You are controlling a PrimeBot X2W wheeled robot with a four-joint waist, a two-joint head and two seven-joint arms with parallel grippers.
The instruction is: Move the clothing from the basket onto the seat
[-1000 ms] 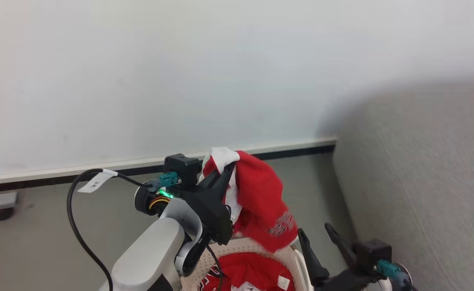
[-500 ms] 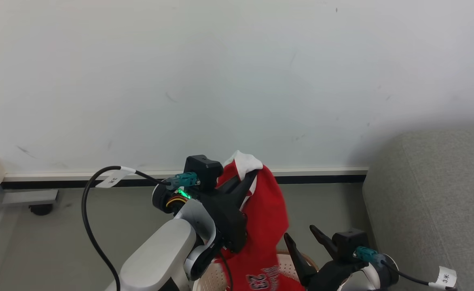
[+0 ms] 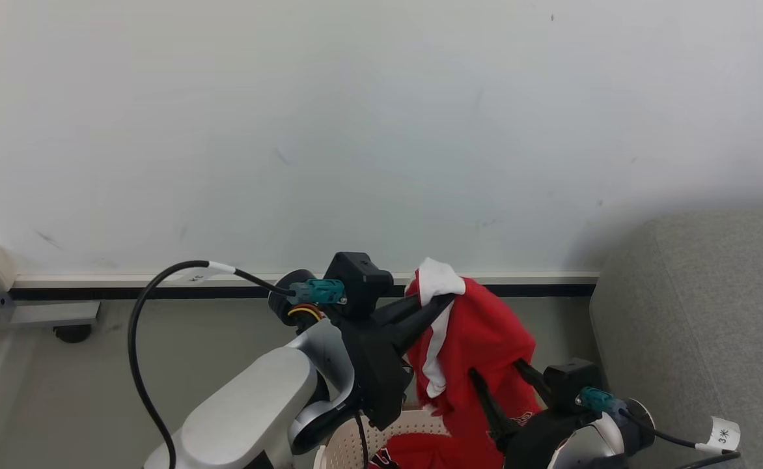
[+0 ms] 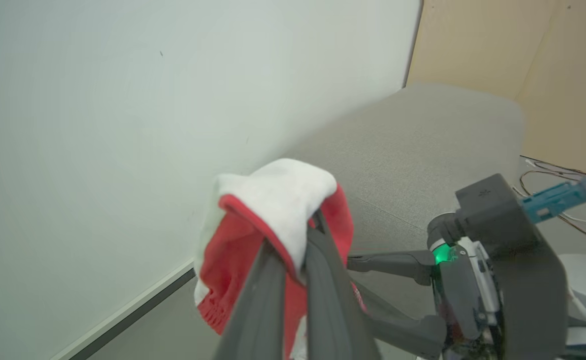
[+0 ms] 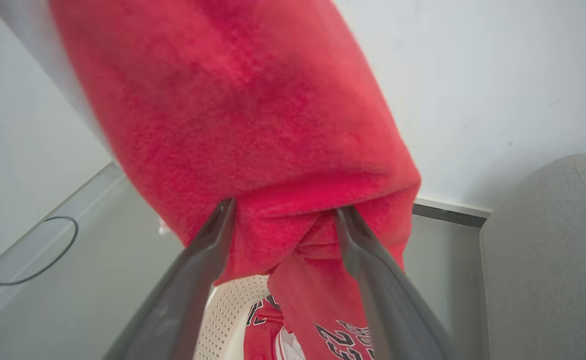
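Against the pale wall (image 3: 355,130), left tool (image 3: 446,301) clamps a red garment (image 3: 485,332) above the basket (image 3: 381,438), right tool (image 3: 495,368) spread around its drape; mid-transfer, next likely swinging it onto the seat (image 3: 700,312).

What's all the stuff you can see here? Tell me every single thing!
hanging garment: one, red with a white band, up above the basket
other clothing: count unclear, red, inside the basket
basket: one, cream-white, bottom middle
sofa: one, light grey, right side
wall: one, white, behind everything
floor: one, grey, below the wall
left gripper: one, dark, shut on the hanging garment's white band
right gripper: one, dark, open, at the garment's lower part
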